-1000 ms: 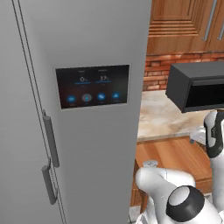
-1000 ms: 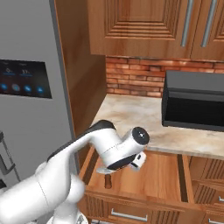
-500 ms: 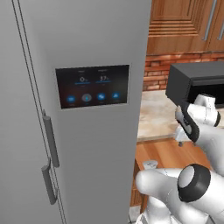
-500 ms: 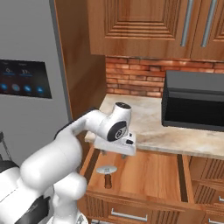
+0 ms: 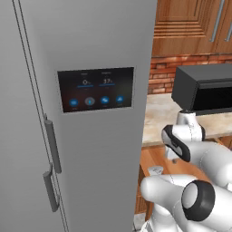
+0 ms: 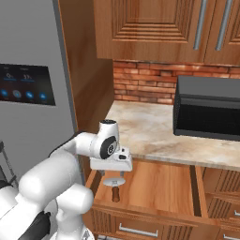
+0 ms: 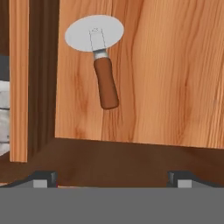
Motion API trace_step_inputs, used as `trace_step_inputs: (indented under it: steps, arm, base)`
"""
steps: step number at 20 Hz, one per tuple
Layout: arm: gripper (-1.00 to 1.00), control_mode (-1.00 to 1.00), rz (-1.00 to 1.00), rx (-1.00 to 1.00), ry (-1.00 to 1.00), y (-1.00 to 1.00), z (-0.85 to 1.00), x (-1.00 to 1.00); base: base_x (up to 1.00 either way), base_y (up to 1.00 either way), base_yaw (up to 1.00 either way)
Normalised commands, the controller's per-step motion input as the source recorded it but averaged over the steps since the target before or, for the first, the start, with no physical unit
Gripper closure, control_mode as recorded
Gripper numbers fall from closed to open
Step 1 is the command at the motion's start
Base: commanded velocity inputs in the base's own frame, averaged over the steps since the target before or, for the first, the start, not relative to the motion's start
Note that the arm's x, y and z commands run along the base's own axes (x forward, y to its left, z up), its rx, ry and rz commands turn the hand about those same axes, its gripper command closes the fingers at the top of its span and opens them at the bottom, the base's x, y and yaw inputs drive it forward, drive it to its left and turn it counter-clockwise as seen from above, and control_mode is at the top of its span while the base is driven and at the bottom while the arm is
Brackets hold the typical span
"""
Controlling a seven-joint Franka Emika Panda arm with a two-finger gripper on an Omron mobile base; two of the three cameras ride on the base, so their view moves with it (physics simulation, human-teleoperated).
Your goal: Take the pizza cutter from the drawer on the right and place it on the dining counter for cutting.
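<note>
Brown-handled, round-bladed steel pizza cutter lies flat in the open orange-wood drawer; my claw hovers above, spread wide to straddle its handle.

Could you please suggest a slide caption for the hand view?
Open gripper looks down into the open drawer at the pizza cutter, lying untouched on the orange wood floor.

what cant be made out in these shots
- Pizza cutter: left base view, its handle is hidden behind the arm.
- Tool: hand view, gripper body cut off by the bottom edge.
- Drawer: right base view, front cut off by the bottom edge.
- Microwave: right edge crops it.
</note>
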Motion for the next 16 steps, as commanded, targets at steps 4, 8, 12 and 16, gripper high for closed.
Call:
trace_step_inputs:
  steps: [4,8,12,16]
  arm:
    - [-1.0,-1.0,0.04,-0.01,-0.01,0.1,-0.49,0.0]
    - [-1.0,-1.0,0.06,0.0,0.01,0.0,-0.21,0.14]
    - [-1.0,-1.0,0.08,0.0,0.05,0.0,-0.1,0.08]
    - [-1.0,-1.0,0.07,0.08,0.13,0.0,-0.11,0.04]
  base:
    - [0.0,0.0,0.0]
    - [0.0,0.0,0.0]
    - [0.0,0.0,0.0]
    - [0.0,0.0,0.0]
